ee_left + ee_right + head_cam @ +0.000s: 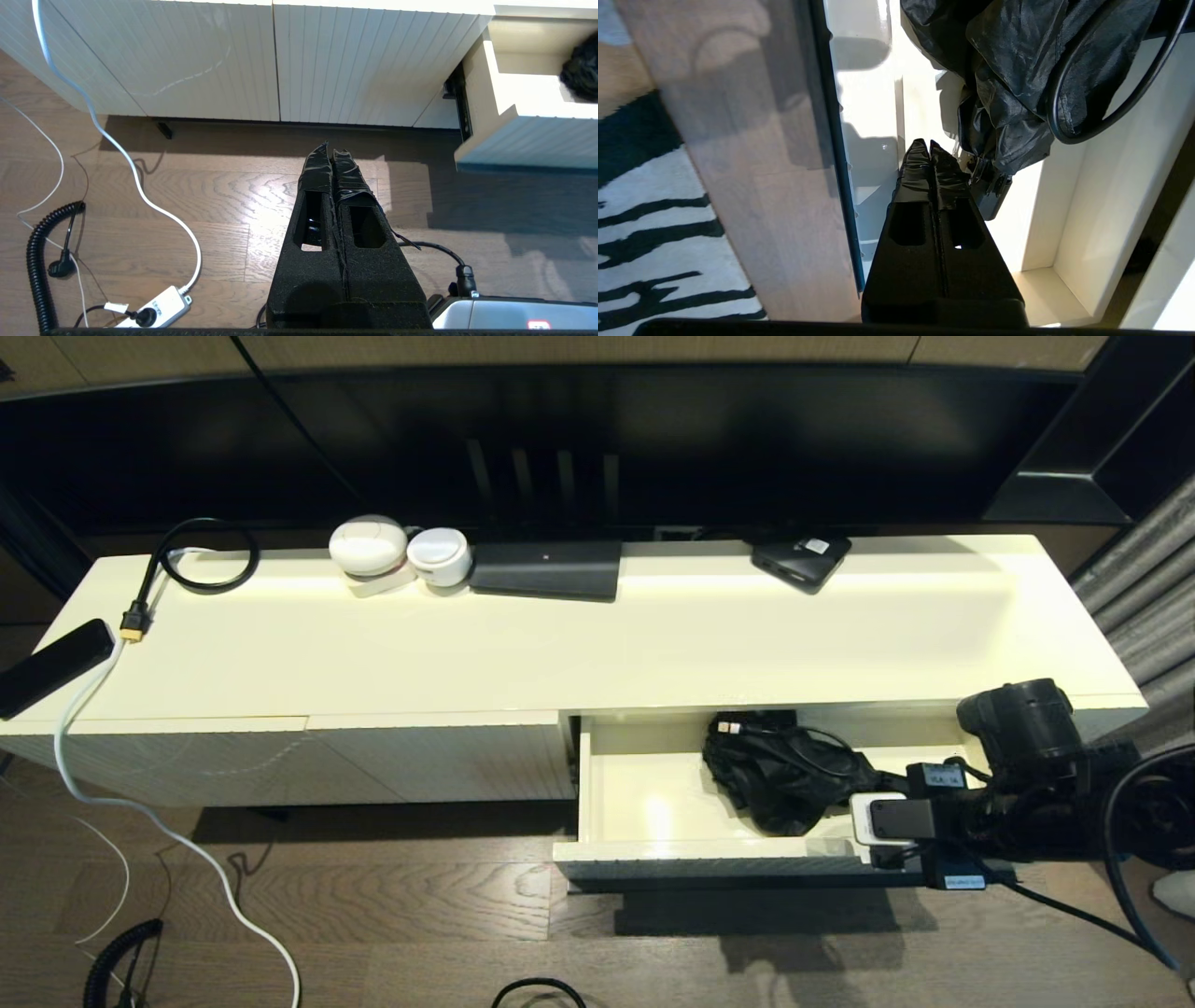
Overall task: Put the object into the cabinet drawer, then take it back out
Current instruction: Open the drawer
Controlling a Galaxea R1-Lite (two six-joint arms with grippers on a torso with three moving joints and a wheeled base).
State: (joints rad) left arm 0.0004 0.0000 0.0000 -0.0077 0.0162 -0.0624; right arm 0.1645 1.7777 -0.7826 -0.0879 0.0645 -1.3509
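Note:
The cabinet drawer (644, 852) stands pulled out at the right end of the cream cabinet, its ribbed front (528, 144) facing the floor side. Inside lies the object, a crumpled black fabric bag (784, 779) with a black cable looped over it (1008, 70). My right arm (1018, 784) reaches over the drawer's right front corner. Its gripper (929, 143) is shut and empty, the tips inside the drawer just beside the bag's lower end and its clip (992, 191). My left gripper (329, 147) hangs shut and empty above the wooden floor, left of the drawer.
On the cabinet top (653, 635) sit two white round devices (369, 546), a flat black box (546, 569), a small black box (801, 558), a black cable loop (201, 555) and a black remote (47, 665). A white cable (140, 186), power strip (156, 310) and coiled cord (35, 261) lie on the floor.

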